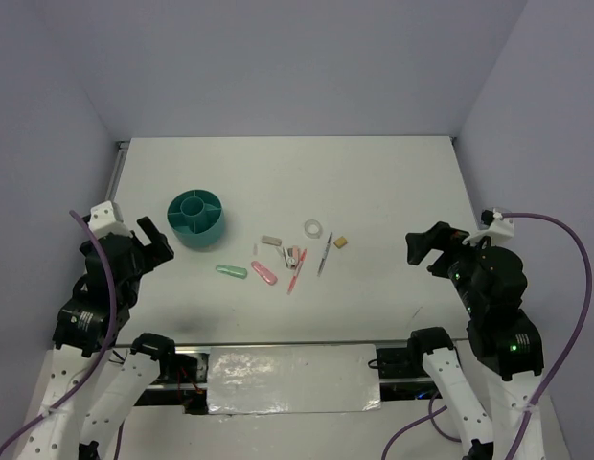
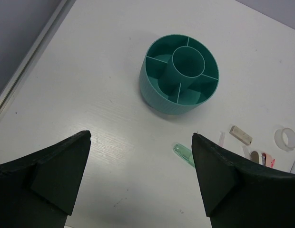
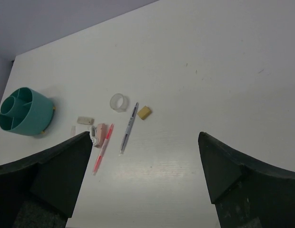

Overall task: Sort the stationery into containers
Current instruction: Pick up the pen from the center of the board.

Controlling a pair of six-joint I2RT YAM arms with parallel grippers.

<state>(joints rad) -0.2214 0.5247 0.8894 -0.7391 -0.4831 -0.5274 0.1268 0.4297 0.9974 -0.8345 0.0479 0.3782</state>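
Note:
The teal container (image 1: 195, 218) (image 2: 180, 73) (image 3: 26, 111) stands upright at the left-centre of the table, its compartments bare. To its right the stationery lies loose: a mint-green eraser (image 1: 231, 271) (image 2: 183, 153), a pink eraser (image 1: 263, 272), a red-pink pen (image 1: 297, 270) (image 3: 103, 148), a thin grey pen (image 1: 324, 254) (image 3: 129, 127), a clear tape ring (image 1: 312, 228) (image 3: 119, 102), a tan block (image 1: 342, 242) (image 3: 144, 112) and a grey block (image 1: 271, 241) (image 2: 240, 135). My left gripper (image 1: 153, 241) (image 2: 141, 134) hangs open left of the container. Right of the items, my right gripper (image 1: 426, 247) (image 3: 145, 134) is open, holding nothing.
A small pink and white item (image 1: 292, 256) (image 3: 100, 132) lies beside the red-pink pen. The white table (image 1: 393, 182) is walled at the back and on both sides. A metal rail (image 1: 117, 177) runs along its left edge.

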